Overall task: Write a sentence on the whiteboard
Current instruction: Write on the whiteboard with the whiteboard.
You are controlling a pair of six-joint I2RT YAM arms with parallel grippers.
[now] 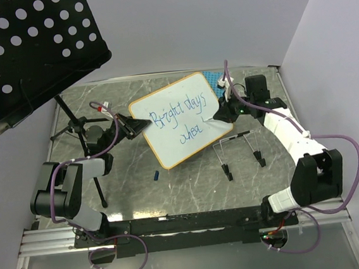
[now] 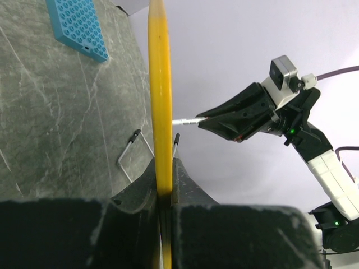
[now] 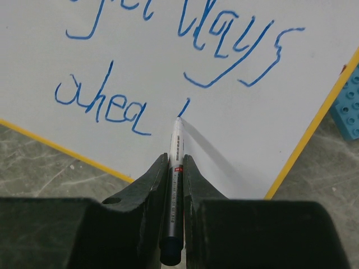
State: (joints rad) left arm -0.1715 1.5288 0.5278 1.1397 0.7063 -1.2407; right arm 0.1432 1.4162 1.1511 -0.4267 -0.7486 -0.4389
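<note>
Glossy white whiteboard [image 1: 182,148], rounded corners, thin yellow rim, tilted over grey marbled table [image 1: 191,190]. Left edge: left gripper [image 2: 164,171] clamped on rim. Lower right: right gripper [image 3: 175,162] pinching slim silver marker [image 3: 176,137], tip at blue cursive sentence [image 1: 181,116]. Beyond far corner: studded blue plate [image 2: 78,28].

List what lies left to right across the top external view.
In order: perforated black panel → left gripper → whiteboard → right gripper, holding a marker.

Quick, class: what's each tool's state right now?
Left tool: shut on the whiteboard edge.
Right tool: shut on the marker.
</note>
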